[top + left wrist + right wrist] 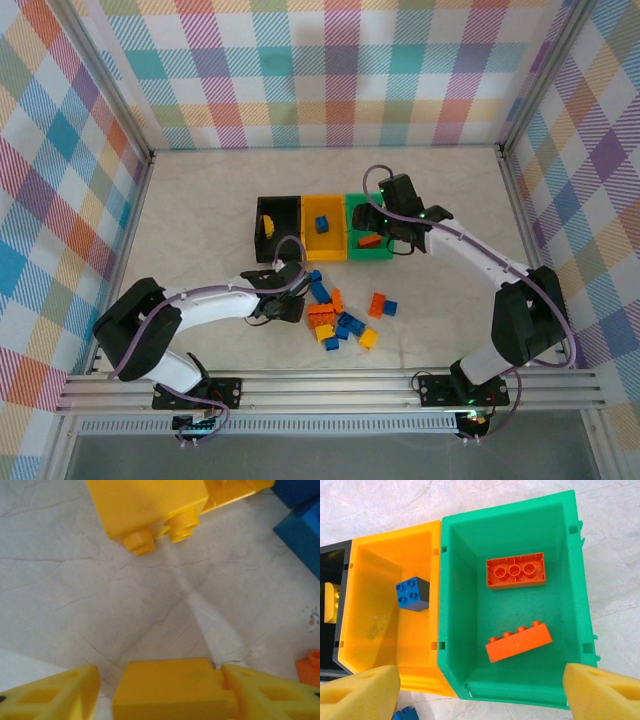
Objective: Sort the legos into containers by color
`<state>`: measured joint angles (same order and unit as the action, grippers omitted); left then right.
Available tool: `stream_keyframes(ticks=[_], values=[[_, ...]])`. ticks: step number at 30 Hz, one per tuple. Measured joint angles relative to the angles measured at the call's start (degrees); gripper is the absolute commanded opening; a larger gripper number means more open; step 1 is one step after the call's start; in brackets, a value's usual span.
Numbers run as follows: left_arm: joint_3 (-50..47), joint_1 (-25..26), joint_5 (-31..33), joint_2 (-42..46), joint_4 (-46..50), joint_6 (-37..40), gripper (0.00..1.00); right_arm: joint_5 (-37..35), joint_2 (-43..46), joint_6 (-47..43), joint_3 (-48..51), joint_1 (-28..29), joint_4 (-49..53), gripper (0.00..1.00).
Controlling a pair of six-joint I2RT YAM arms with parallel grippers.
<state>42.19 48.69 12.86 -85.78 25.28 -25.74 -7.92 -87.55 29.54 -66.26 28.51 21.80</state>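
Observation:
Three joined containers stand mid-table: black (pixel 262 240), yellow-orange (pixel 324 257), green (pixel 371 259). My right gripper (pixel 481 692) hangs open above the green bin (pixel 460 605), nothing between its fingers. Two orange legos (pixel 515 571) (pixel 519 642) lie in that bin. A blue lego (pixel 412 593) lies in the yellow-orange bin (pixel 375 645) and a yellow lego (pixel 331 602) in the black bin (pixel 332 560). My left gripper (pixel 160 695) is low on the table with a yellow lego (pixel 170 690) between its fingers. The brick touches the right finger; a gap shows at the left finger.
Loose blue, orange and yellow legos (pixel 340 318) lie in a heap in front of the bins, right of my left gripper (pixel 285 305). Another yellow lego (pixel 150 505) lies just ahead of it, with blue ones (pixel 302 530) beside. Checked walls enclose the table.

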Motion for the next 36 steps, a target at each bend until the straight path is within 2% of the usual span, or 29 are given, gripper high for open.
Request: stream_keyframes(ticks=[3, 7, 10, 12, 15, 18, 21, 27, 28, 33, 36], values=[[0.0, 0.0, -0.3, 0.1, 0.0, -0.3, 0.46, -0.1, 0.4, 0.0, 0.0, 0.0, 0.0, 0.85], [0.0, 0.0, -0.3, 2.9, 0.8, -0.4, 0.45, -0.2, 0.9, 0.1, 0.3, 0.0, 0.0, 0.85], [0.3, -0.8, 0.1, 8.5, 2.8, -0.4, 0.45, -0.2, 1.6, 0.2, 1.2, 0.0, -0.1, 0.85], [2.2, -2.9, 0.1, 12.5, 4.5, -0.3, 0.45, -0.1, 2.4, 0.6, 2.4, 0.0, -0.3, 0.85], [8.0, -9.4, 0.4, 14.1, 4.8, 0.3, 0.44, 0.1, 3.8, 1.3, 4.9, 0.0, -0.9, 0.85], [15.4, -14.7, 0.8, 10.8, 4.3, 1.2, 0.43, 0.7, 5.0, 1.7, 7.2, 0.0, -1.0, 0.85], [22.8, -18.1, 1.0, 3.3, 2.8, 2.2, 0.42, 1.2, 6.0, 2.0, 8.8, 0.0, -1.2, 0.85], [32.7, -21.3, 1.0, -11.9, 1.8, 3.8, 0.41, 2.7, 8.3, 2.6, 12.2, 0.0, -1.2, 0.85], [33.8, -21.6, 1.1, -13.6, 1.9, 4.1, 0.43, 3.0, 8.7, 2.6, 12.8, 0.0, -1.2, 0.85], [38.7, -23.0, 1.2, -19.7, 3.8, 5.0, 0.67, 5.2, 11.1, 2.6, 15.0, 0.0, -0.8, 0.86], [40.9, -23.0, 0.8, -20.6, 4.6, 5.3, 0.77, 6.9, 11.7, 2.6, 15.3, 0.0, -0.7, 0.86]])
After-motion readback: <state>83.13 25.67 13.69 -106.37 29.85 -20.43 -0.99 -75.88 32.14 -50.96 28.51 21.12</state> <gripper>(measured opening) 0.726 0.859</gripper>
